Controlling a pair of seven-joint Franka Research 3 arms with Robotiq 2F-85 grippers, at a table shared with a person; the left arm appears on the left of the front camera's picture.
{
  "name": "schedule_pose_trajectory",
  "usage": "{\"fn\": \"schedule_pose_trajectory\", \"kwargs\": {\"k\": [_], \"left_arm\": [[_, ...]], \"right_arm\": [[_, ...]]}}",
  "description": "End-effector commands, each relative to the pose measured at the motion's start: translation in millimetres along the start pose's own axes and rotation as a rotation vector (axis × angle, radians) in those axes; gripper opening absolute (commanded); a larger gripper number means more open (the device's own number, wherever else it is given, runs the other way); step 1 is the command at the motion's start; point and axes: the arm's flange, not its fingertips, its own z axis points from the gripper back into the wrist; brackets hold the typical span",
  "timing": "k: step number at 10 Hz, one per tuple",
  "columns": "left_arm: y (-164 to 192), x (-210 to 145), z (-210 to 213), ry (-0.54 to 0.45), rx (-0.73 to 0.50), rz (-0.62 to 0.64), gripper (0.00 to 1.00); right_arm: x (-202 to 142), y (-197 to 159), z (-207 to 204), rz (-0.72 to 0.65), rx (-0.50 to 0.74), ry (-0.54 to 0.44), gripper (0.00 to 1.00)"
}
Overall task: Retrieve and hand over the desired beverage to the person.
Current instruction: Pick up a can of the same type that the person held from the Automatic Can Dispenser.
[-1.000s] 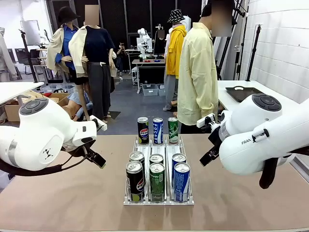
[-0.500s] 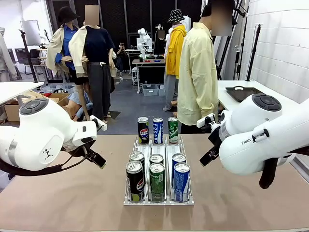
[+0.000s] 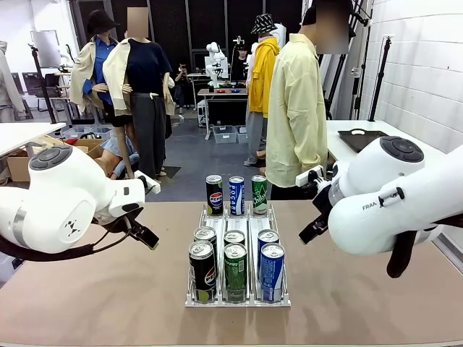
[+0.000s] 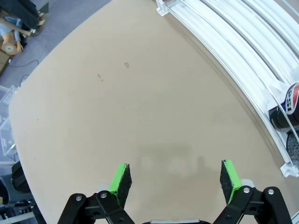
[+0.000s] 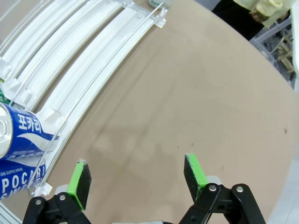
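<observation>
Right arm (image 3: 391,213) nudged up, person (image 3: 296,108) upright, side-on

Bench (image 3: 108,303): tan top, faint marks | white three-lane rack (image 3: 249,221): centred on bench | black tray (image 3: 365,139): lying on white side table (image 3: 340,150), far right | cardboard box (image 3: 20,168): far left, behind bench.

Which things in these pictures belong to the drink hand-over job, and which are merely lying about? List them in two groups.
Job: drink cans, their white rack, the person in the pale-yellow shirt, left gripper and right gripper, both open.
Lying about: black tray on the side table, storage bins on the floor.
</observation>
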Motion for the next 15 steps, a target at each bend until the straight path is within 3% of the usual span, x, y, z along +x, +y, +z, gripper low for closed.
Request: {"fn": "schedule_pose_trajectory", "kwargs": {"k": [1, 2, 4, 6, 7, 9, 12, 15], "left_arm": [[7.9, 17.8, 12.7, 0.004, -0.04, 0.025, 1.0], [11.1, 24.5, 18.9, 0.008, -0.051, 0.027, 1.0], [32.0, 55.7, 52.0, 0.046, -0.201, 0.068, 1.0], [71.6, 79.1, 86.6, 0.08, -0.397, 0.129, 1.0], [87.8, 82.4, 98.7, 0.11, -0.481, 0.133, 1.0], [133.2, 81.3, 122.3, 0.026, -0.585, 0.278, 1.0], [199.7, 37.2, 143.2, -0.134, -0.73, 0.449, 1.0], [238.5, -16.1, 155.8, -0.331, -0.801, 0.54, 1.0]], "right_arm": [[11.5, -16.3, 15.2, -0.014, 0.03, 0.005, 1.0], [16.8, -21.6, 24.0, -0.017, 0.054, 0.015, 1.0], [33.8, -49.6, 47.4, -0.03, 0.166, 0.081, 1.0], [40.4, -88.6, 81.7, -0.099, 0.254, 0.074, 1.0], [40.0, -105.5, 95.4, -0.167, 0.3, 0.042, 1.0], [25.6, -147.1, 118.7, -0.357, 0.467, -0.006, 1.0], [-32.9, -201.7, 155.9, -0.554, 0.707, -0.346, 1.0], [-83.0, -221.2, 175.2, -0.636, 0.738, -0.508, 1.0]]}}
